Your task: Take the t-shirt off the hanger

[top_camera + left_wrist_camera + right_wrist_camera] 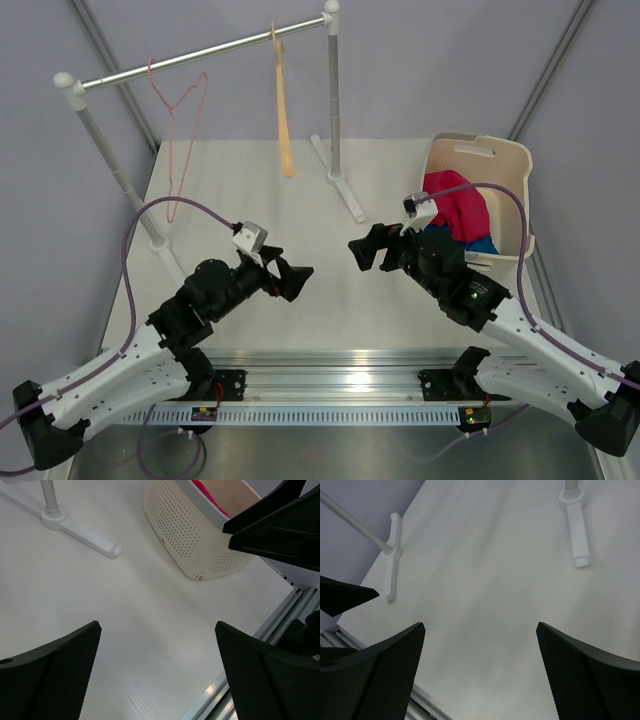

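Rack: thin red wire hanger (181,112), pale wooden hanger (284,120) on silver metal rail (200,52). Magenta garment (455,200) in cream perforated basket (478,147). Left gripper (293,278), right gripper (362,252): fingers apart, empty.

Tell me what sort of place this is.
Probably a robotics lab cell staged for laundry work: a white table between plain grey panels, a clothes rail with two bare hangers, and a basket holding clothes.
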`<act>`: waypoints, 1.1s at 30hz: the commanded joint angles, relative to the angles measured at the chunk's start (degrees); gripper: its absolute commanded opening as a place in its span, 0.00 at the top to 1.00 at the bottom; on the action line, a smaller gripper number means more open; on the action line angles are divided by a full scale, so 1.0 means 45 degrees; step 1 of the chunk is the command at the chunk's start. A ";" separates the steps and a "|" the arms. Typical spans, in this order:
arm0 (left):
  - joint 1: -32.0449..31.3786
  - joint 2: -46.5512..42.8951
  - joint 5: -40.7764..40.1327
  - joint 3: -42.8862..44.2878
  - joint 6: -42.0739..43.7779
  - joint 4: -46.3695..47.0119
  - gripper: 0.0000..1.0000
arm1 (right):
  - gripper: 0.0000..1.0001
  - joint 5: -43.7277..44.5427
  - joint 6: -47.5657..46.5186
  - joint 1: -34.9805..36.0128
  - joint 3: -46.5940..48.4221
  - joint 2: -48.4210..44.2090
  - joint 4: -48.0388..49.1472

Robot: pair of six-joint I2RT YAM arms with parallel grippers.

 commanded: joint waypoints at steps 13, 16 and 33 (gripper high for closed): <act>-0.0022 0.0638 -0.0106 0.0169 0.0592 0.0976 0.01 | 0.01 0.1100 -0.0062 -0.0002 -0.0549 -0.0943 0.1013; -0.0023 0.0638 -0.0107 0.0111 0.0534 0.1053 0.01 | 0.00 0.1080 0.0074 -0.0002 -0.0568 -0.0943 0.0993; -0.0023 0.0462 -0.0419 0.0033 0.0553 0.0937 0.01 | 0.01 0.1413 -0.0120 -0.0002 -0.0470 -0.0610 0.0915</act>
